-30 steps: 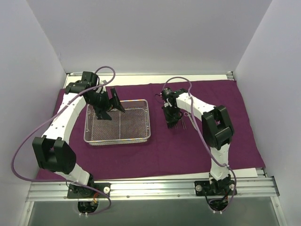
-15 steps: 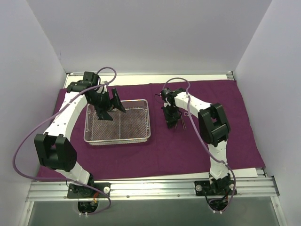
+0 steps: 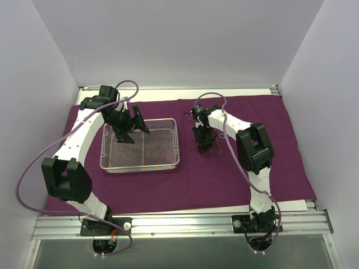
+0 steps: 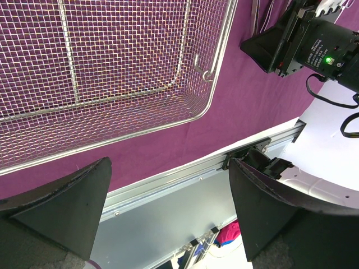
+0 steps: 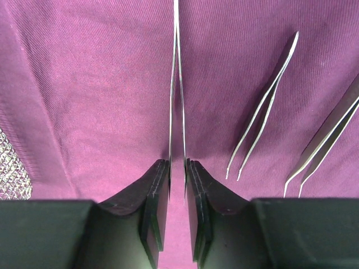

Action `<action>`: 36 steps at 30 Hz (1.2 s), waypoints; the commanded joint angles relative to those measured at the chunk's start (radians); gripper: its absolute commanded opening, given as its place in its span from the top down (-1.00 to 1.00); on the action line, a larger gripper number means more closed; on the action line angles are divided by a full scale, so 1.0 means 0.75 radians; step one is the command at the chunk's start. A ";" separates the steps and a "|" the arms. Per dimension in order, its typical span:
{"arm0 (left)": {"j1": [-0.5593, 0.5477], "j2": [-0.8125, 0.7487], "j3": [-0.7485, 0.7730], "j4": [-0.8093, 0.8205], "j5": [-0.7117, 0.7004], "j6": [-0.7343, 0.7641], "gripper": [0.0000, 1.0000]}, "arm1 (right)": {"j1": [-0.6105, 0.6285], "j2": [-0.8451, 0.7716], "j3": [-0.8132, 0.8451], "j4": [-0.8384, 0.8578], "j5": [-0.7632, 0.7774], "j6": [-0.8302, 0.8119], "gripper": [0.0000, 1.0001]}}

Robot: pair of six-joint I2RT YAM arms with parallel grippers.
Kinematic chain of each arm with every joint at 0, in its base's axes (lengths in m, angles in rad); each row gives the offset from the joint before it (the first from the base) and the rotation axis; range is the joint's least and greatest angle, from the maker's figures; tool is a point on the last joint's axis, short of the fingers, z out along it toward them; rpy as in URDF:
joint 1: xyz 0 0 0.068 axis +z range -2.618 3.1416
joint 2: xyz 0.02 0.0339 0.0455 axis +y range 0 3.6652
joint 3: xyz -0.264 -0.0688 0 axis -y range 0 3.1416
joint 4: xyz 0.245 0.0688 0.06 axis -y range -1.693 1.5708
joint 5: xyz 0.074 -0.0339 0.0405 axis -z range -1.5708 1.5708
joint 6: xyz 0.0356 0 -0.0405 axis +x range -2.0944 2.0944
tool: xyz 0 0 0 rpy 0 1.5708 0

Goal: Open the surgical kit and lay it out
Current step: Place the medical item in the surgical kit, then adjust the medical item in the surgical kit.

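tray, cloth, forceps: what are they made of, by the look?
Tray: bare metal wire mesh, shiny silver, probably steel; open weave, bright rim wire.
Cloth: woven fabric, matte purple; ribbed weave and soft creases show.
Forceps: polished metal, likely stainless; thin mirror-bright blades.

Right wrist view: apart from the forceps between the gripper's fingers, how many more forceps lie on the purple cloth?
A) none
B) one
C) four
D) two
D: to the right of the held forceps in the right gripper, a nearer pair and a farther pair, cut off by the frame's edge, lie flat on the purple cloth.
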 commanded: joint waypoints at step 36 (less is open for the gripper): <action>0.007 0.077 0.014 0.063 0.004 -0.030 -0.87 | -0.070 -0.129 0.077 0.031 -0.099 -0.131 0.35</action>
